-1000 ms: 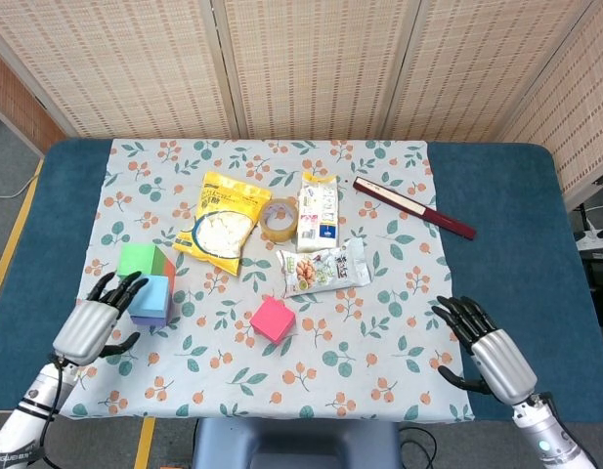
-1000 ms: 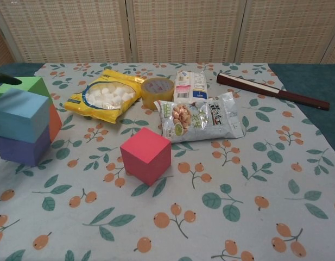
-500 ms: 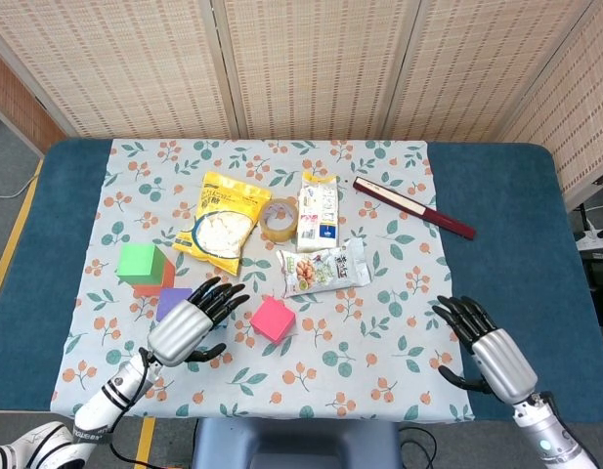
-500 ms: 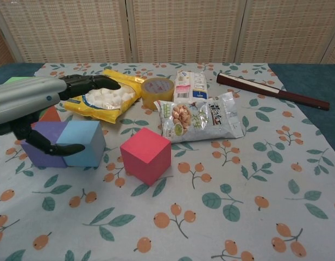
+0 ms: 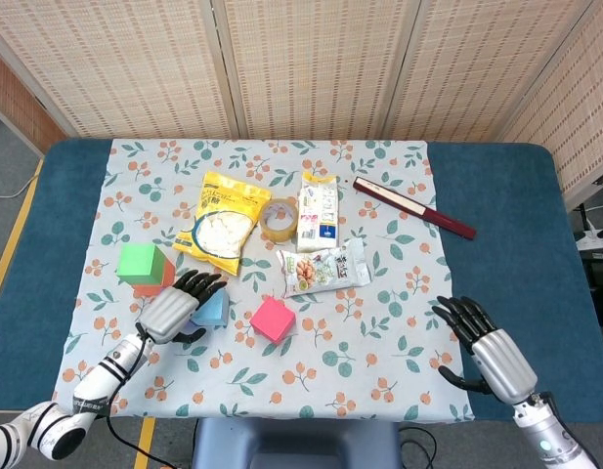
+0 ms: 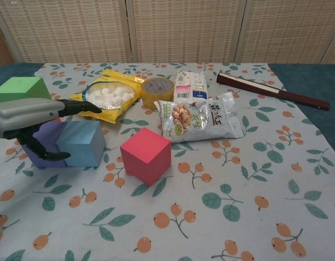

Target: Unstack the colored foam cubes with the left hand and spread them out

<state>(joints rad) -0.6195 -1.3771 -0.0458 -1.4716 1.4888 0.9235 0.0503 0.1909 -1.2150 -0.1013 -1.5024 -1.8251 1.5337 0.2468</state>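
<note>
My left hand (image 6: 31,117) spread over light-blue foam cube (image 6: 80,143); careless withdrawal may drag it against purple foam cube (image 6: 43,142).

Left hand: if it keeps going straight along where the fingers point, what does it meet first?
Probably the light blue foam cube: the left hand sits over it and the purple foam cube, fingers aimed up-right in the head view. Beyond lies the yellow snack bag. Whether the fingers already touch the blue cube is unclear.
</note>
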